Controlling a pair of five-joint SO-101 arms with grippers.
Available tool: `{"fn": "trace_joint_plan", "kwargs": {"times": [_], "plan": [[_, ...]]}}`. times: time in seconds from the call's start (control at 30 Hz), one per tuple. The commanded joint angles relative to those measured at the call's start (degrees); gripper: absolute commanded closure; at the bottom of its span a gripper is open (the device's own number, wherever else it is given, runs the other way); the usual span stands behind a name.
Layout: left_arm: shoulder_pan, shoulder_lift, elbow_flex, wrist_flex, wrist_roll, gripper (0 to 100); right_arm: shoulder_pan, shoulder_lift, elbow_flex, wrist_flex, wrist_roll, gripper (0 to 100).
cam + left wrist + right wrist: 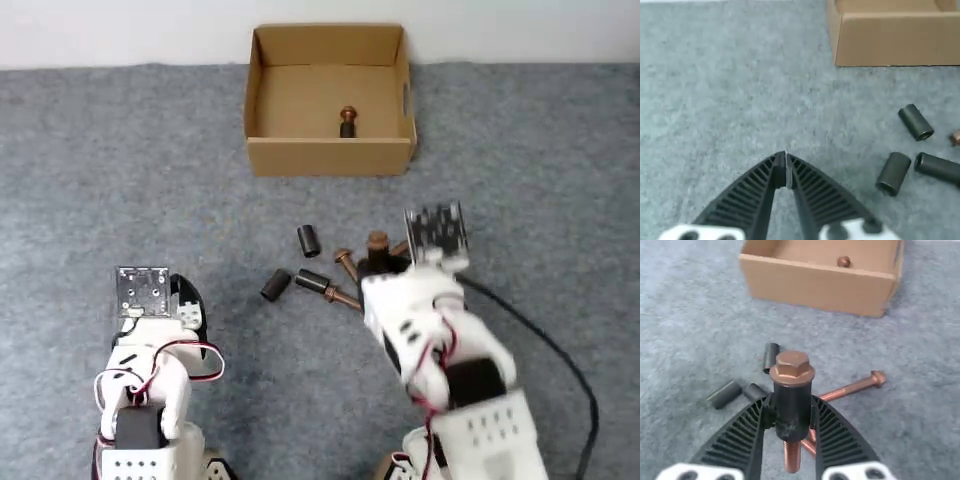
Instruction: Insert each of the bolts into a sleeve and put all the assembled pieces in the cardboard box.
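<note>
My right gripper point(790, 412) is shut on a black sleeve point(791, 405) with a copper bolt point(792, 367) pushed through it, held upright just above the pile; in the high view this gripper point(380, 264) is right of the loose parts. A loose bolt point(852, 386) lies beyond it. Three bare sleeves point(308, 240) point(276, 285) point(313, 281) and a bolt point(345, 264) lie on the carpet. The cardboard box point(330, 158) holds one assembled piece point(347, 122). My left gripper point(785, 169) is shut on nothing, left of the sleeves point(893, 173).
Grey carpet covers the table. A black cable point(560, 350) trails from the right arm toward the right edge. The box point(895, 37) stands at the far middle, with bare carpet on both sides of it.
</note>
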State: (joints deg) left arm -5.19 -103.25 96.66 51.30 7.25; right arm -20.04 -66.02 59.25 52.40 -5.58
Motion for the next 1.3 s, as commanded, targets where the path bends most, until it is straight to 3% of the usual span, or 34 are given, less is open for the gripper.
{"fn": "trace_joint_plan", "kwargs": {"times": [0.0,0.47,0.67,0.9,1.03,1.27], "plan": [[-0.4,-0.4,-0.2,-2.2,-0.5,100,2.9,16.8,-15.1,-0.7,-0.6,99.1],[-0.8,-0.2,-0.2,3.9,0.0,100,8.1,79.2,-81.1,-0.7,-0.3,99.1],[-0.8,-0.1,-0.2,9.1,9.4,100,8.1,102.8,-112.6,-0.8,-0.2,99.1],[-0.8,-0.1,-0.2,9.2,10.1,100,8.1,131.2,-146.4,-0.8,3.1,99.1],[-0.8,-0.1,-0.2,9.2,10.1,100,8.1,144.3,-156.1,-0.7,7.5,99.1],[-0.8,-0.1,-0.1,9.2,10.1,100,7.9,147.2,-152.9,-0.4,7.8,99.0]]}}
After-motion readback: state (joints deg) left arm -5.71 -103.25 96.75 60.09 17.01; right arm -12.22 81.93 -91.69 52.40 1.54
